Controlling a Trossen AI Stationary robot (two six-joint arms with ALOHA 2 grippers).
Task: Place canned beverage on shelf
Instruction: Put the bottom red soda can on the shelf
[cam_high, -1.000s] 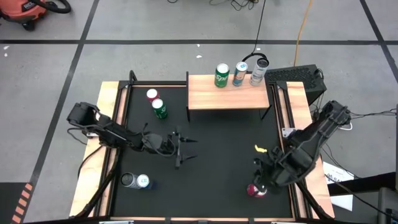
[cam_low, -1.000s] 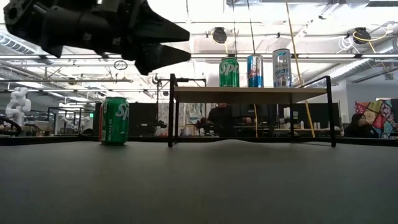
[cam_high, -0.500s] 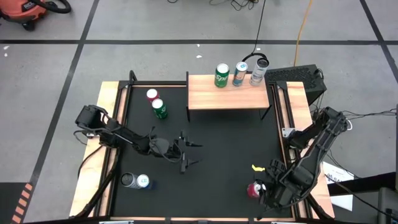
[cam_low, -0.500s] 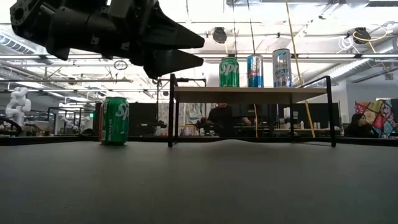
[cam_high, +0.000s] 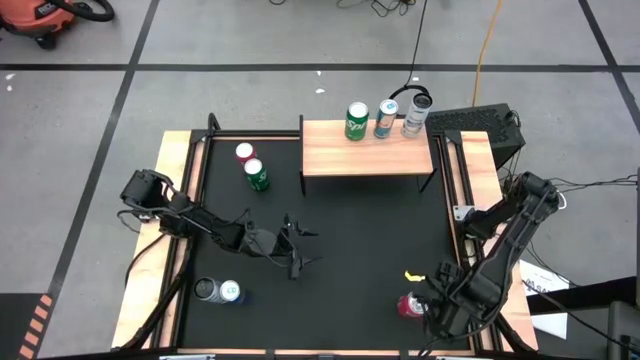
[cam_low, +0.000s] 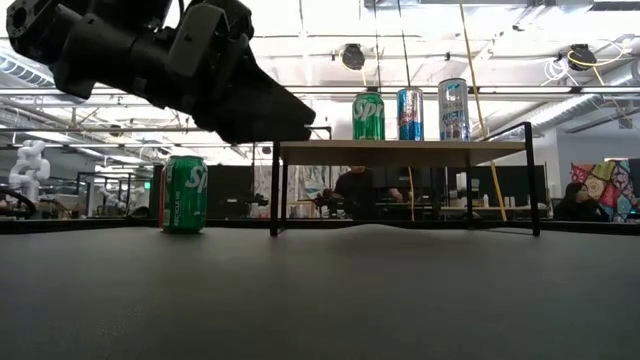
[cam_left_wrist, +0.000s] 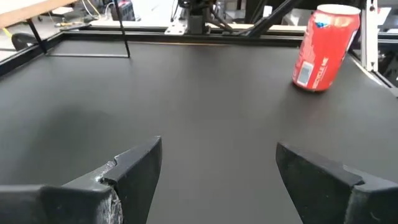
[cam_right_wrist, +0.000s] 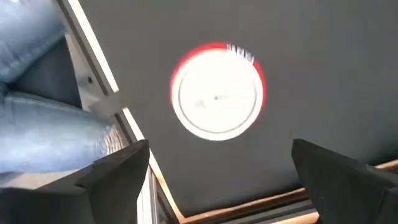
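Observation:
The shelf (cam_high: 365, 150), a light-wood top on thin black legs, stands at the mat's far edge with a green (cam_high: 357, 121), a blue (cam_high: 387, 118) and a silver can (cam_high: 415, 115) upright along its far side. A red can (cam_high: 406, 305) stands upright on the mat near the right front corner. My right gripper (cam_right_wrist: 221, 180) hangs open above it, looking down on its top (cam_right_wrist: 217, 90). My left gripper (cam_high: 299, 248) is open and empty over the mat's middle left; its wrist view (cam_left_wrist: 217, 165) shows the red can (cam_left_wrist: 326, 38) far ahead.
A red-topped can (cam_high: 244, 153) and a green can (cam_high: 257, 174) stand on the mat left of the shelf; the green one also shows in the low view (cam_low: 184, 193). Two more cans (cam_high: 217, 291) stand near the left front corner. A person's jeans (cam_right_wrist: 37, 93) show beyond the table's edge.
My right gripper has gone toward the table's near edge and now hangs over the red can. My left gripper has gone a little toward the right and near edge and has tipped. The cans have stayed where they were.

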